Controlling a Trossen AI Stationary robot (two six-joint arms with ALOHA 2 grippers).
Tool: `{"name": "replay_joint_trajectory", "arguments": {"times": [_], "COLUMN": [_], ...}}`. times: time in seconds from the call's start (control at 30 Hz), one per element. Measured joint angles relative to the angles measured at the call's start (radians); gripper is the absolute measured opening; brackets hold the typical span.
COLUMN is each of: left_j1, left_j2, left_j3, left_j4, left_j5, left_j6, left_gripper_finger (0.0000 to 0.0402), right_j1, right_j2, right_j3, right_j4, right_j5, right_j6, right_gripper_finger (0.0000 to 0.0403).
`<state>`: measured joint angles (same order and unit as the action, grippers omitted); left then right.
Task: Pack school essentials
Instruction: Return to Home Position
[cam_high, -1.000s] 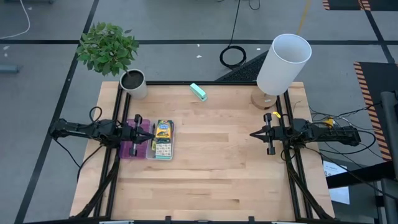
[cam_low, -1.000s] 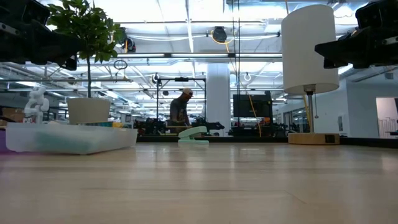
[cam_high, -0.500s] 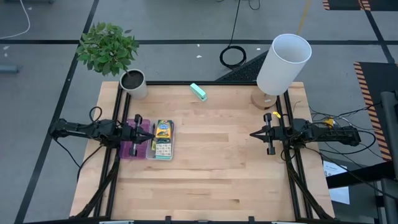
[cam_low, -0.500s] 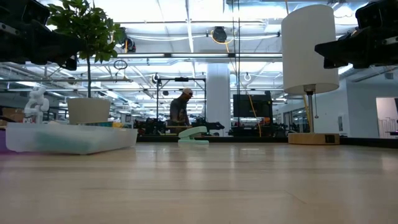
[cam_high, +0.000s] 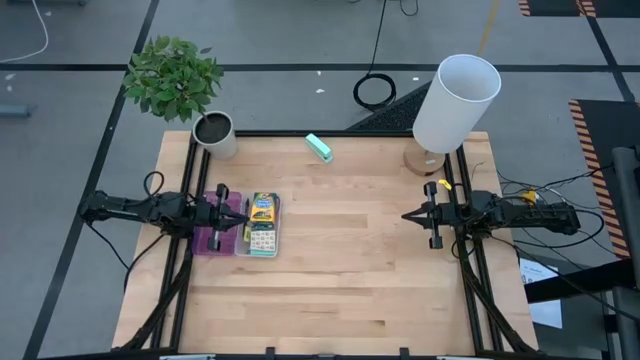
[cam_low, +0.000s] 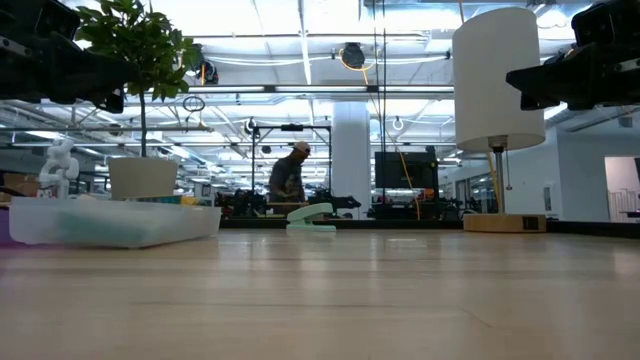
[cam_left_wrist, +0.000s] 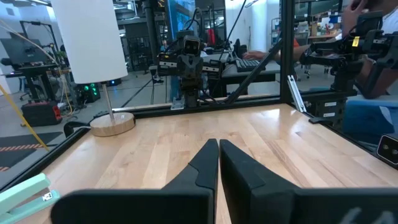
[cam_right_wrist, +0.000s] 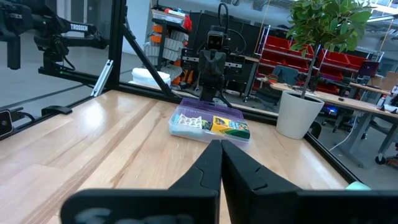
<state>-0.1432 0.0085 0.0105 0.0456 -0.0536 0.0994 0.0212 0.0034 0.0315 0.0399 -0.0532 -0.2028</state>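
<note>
Both arms hang idle, the left pincer (cam_high: 243, 212) pressed narrow right over the purple-and-clear case (cam_high: 215, 238) where the crayon box (cam_high: 263, 210) and patterned pad (cam_high: 263, 240) already sit, apparently packed, the right pincer (cam_high: 407, 215) equally pinched, far across the surface (cam_high: 350, 270).

Both arms extend level from opposite sides, facing each other. The left end effector (cam_high: 240, 212) has its fingers (cam_left_wrist: 205, 163) pressed together, tips pointing toward the right arm. The right end effector (cam_high: 406, 215) is likewise closed, empty, tips pointing toward the left arm.
</note>
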Motion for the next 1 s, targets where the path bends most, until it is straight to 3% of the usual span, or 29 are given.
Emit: {"name": "replay_joint_trajectory", "arguments": {"times": [1.0], "left_j1": [0.000], "left_j2": [0.000], "left_j3": [0.000], "left_j4": [0.000], "left_j5": [0.000], "left_j6": [0.000], "left_gripper_finger": [0.0019], "right_j1": [0.000], "right_j2": [0.000], "right_j3": [0.000], "right_j4": [0.000], "right_j5": [0.000], "right_j6": [0.000], "right_gripper_finger": [0.0000]}}
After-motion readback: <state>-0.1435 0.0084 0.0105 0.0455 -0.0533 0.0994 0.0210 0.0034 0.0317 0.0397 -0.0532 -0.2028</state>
